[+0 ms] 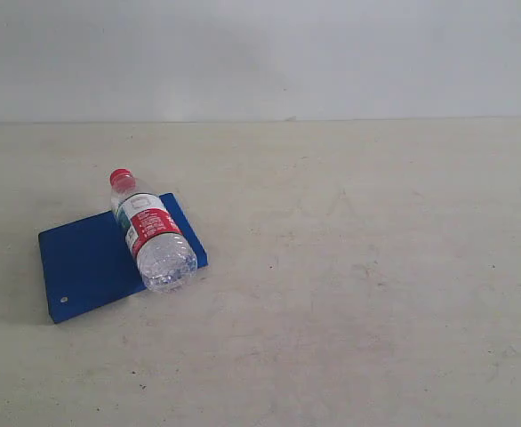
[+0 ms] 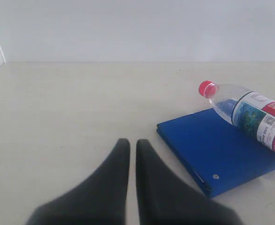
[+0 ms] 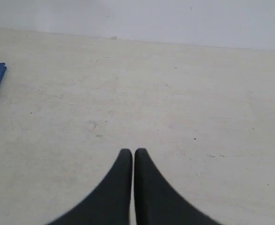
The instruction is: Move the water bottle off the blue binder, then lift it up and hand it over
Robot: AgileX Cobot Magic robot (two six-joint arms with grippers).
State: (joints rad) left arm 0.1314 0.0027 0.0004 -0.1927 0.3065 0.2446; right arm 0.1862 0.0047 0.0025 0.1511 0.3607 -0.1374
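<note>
Item one: small clear plastic water bottle with red screw cap and red, white and green label [image 1: 154,233], lying on its side across the flat bright blue hard-cover binder [image 1: 87,262], on the left part of the pale table [image 1: 349,294]; nothing is touching it, so the first step, moving it off the binder, is judged not yet begun. Item two: left gripper [image 2: 129,143], black fingers drawn together with only a slit between, empty, near the binder but apart from it; right gripper [image 3: 130,152], fingers closed together, empty, well apart. The next move likely calls for the left gripper to part its fingers and reach to the bottle's body.
</note>
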